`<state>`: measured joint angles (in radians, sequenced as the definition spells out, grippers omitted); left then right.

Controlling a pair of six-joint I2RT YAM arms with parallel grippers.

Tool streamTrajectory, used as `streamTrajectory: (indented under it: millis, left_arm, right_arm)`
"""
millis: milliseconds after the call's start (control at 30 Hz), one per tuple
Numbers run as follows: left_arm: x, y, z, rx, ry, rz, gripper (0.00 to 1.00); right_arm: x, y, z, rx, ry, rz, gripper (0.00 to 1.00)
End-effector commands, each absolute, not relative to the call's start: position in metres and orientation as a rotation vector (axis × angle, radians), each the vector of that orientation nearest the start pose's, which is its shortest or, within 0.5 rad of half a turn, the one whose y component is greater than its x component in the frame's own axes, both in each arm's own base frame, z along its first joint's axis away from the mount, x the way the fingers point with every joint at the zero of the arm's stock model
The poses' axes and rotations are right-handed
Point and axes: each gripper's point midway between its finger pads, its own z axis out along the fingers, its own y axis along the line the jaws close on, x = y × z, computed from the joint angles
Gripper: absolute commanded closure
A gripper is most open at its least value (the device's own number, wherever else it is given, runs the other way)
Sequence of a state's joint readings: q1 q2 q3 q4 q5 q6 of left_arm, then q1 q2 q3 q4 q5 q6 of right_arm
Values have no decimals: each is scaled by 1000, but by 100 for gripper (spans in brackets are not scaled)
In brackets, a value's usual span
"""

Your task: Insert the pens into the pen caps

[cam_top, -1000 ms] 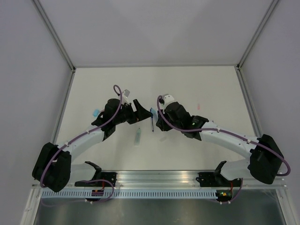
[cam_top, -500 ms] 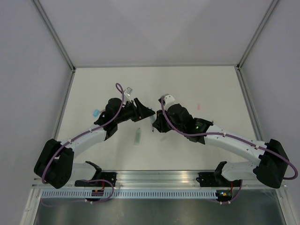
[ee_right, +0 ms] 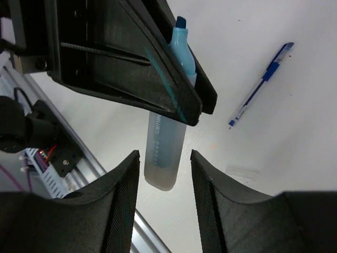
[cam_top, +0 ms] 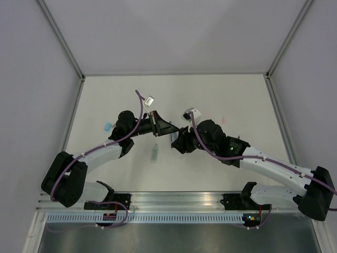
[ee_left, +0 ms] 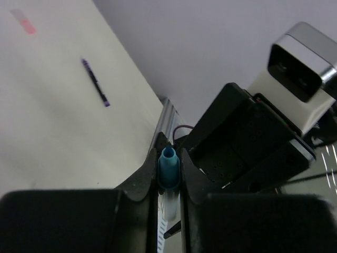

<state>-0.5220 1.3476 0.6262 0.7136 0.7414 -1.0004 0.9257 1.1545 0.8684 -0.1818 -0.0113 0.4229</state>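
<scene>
Left tool narrow, clamped on the marker just behind its blue tip, and the tip sticks out past the fingers. The marker's clear barrel runs back from that grip, off the desk.

Right tool wide. Its fingers stand either side of the barrel's rear end with a gap on each side, not touching. The two tools meet nose to nose mid-desk.

Outward from the right tool: blue pen flat on the desk, well off to one side, lying at a slant.

Outward from the left tool: purple pen lies ahead on the desk, and a pink bit lies farther on, too small to name.

Top view: mint marker lies on the desk near the left tool, on the side towards the arm bases. Blue cap lies beyond the left wrist, towards the left desk edge.
</scene>
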Motion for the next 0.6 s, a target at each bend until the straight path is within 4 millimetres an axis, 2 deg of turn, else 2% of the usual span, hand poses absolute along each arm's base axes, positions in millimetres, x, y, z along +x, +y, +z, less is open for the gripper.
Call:
streamTrajectory:
  millis: [0, 100, 267, 467, 567]
  left_arm:
    - [205, -308, 274, 528, 1643, -1871, 98]
    - [187, -304, 289, 606, 1545, -1945, 98]
    - [180, -302, 292, 633, 1523, -1983, 98]
    - [174, -300, 302, 646, 1470, -2013, 98]
    - [173, -301, 303, 650, 1460, -2008, 98]
  right_arm:
    - [182, 319, 233, -617, 1932, 1052, 50]
    - [165, 325, 245, -653, 1883, 1176, 52]
    - [147, 332, 264, -691, 1797, 1328, 57]
    - [148, 329, 279, -661, 1751, 1331, 59]
    - [150, 328, 280, -651, 1750, 1325, 70]
